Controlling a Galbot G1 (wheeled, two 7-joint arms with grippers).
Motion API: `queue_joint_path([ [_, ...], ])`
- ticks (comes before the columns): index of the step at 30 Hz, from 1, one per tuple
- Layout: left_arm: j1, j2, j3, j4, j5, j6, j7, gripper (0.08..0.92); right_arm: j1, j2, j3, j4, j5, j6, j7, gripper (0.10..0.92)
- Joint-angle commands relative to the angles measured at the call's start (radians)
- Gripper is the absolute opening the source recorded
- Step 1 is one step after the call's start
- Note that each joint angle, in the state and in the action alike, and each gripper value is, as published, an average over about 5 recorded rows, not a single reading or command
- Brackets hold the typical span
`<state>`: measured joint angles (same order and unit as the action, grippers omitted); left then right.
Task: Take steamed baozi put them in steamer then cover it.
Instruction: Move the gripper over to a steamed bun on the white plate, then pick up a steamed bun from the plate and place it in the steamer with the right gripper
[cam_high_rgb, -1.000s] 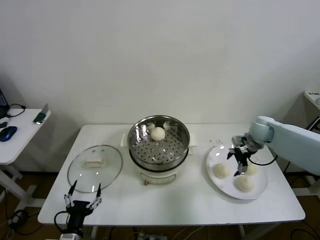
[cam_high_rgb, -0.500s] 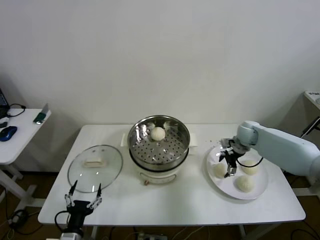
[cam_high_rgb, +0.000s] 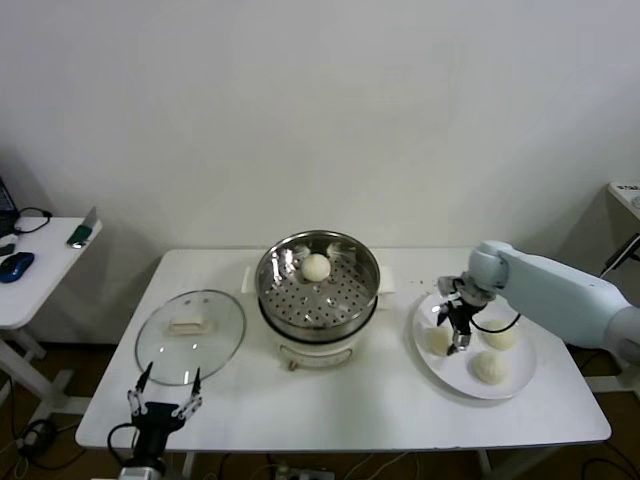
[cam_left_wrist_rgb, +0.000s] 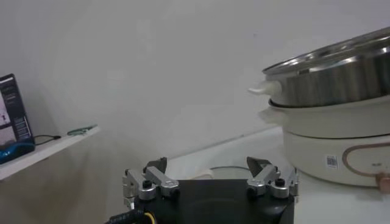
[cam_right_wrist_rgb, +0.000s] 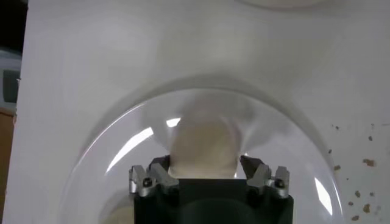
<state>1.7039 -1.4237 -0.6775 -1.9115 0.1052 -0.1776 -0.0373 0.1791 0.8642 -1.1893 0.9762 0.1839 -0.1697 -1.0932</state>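
Note:
One steamed baozi (cam_high_rgb: 316, 267) lies in the shiny steamer (cam_high_rgb: 300, 322) at mid-table. Three more sit on the white plate (cam_high_rgb: 455, 373) to the right: one by the plate's left edge (cam_high_rgb: 437, 343), and two others (cam_high_rgb: 501, 337) (cam_high_rgb: 489, 367). My right gripper (cam_high_rgb: 452, 331) points down onto the left one. In the right wrist view its fingers stand on both sides of that baozi (cam_right_wrist_rgb: 203, 145), the gripper (cam_right_wrist_rgb: 204, 168) starting to close on it while it rests on the plate (cam_right_wrist_rgb: 122, 159). The glass cover (cam_high_rgb: 190, 336) lies flat at the left. My left gripper (cam_high_rgb: 165, 396) hangs open at the table's front left edge.
The left wrist view shows the open left gripper (cam_left_wrist_rgb: 207, 168), the steamer (cam_left_wrist_rgb: 335, 76) on its white pot base (cam_left_wrist_rgb: 329, 155), and a side table (cam_left_wrist_rgb: 42, 149). A side table (cam_high_rgb: 30, 270) with a mouse stands far left. Crumbs (cam_right_wrist_rgb: 359, 189) dot the tabletop by the plate.
My right gripper moved left across the plate from between the buns to the leftmost bun, lowered over it, and its fingers began to close in on its sides. The left arm stayed still.

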Motion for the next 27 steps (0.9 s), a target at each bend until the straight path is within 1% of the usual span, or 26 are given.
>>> queue_joint_path([
  [1,0.003,-0.001,-0.001,-0.004,-0.001,0.0,-0.001,0.823,-0.003,0.004,0.004,-0.012,0.002,0.005,-0.013,0.73],
  [7,0.005,-0.002,-0.001,-0.009,-0.003,0.001,-0.001,0.823,0.041,-0.027,-0.006,0.013,0.036,0.003,-0.007,0.707],
  [15,0.004,-0.002,0.001,-0.02,-0.003,0.005,-0.004,0.823,0.331,-0.049,-0.18,0.062,0.215,-0.005,-0.016,0.704],
  [21,0.004,-0.002,0.011,-0.032,-0.001,0.006,-0.003,0.823,0.636,0.027,-0.364,0.053,0.428,-0.006,-0.029,0.704],
  [27,0.008,-0.001,0.023,-0.049,0.0,0.006,-0.002,0.823,0.74,0.153,-0.411,0.048,0.596,-0.046,-0.023,0.704],
])
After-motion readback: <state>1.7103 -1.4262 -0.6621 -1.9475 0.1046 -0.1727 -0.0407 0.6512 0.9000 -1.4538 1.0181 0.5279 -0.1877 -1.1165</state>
